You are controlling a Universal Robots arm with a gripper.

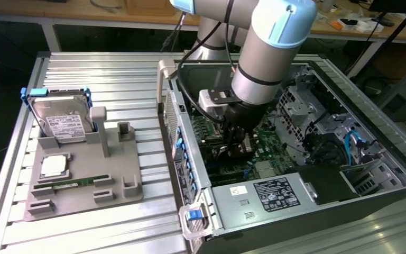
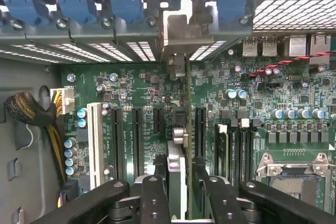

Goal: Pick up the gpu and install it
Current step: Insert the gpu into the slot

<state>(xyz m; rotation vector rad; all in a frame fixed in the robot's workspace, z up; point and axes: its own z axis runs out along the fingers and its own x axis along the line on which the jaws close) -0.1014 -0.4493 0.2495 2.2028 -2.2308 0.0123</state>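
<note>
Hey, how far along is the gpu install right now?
Done: the gpu has been picked up and is inside the computer case. In hand: the gripper is shut on it, holding it edge-on over the expansion slots of the motherboard. Left: I can't tell whether the card is fully seated in a slot, and the gripper has not let go of it.

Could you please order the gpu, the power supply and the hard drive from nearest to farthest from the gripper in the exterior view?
1. gpu: held in the gripper.
2. power supply: inside the case, beside the gripper.
3. hard drive: outside the case, in the grey holder at the exterior view's left.
</note>
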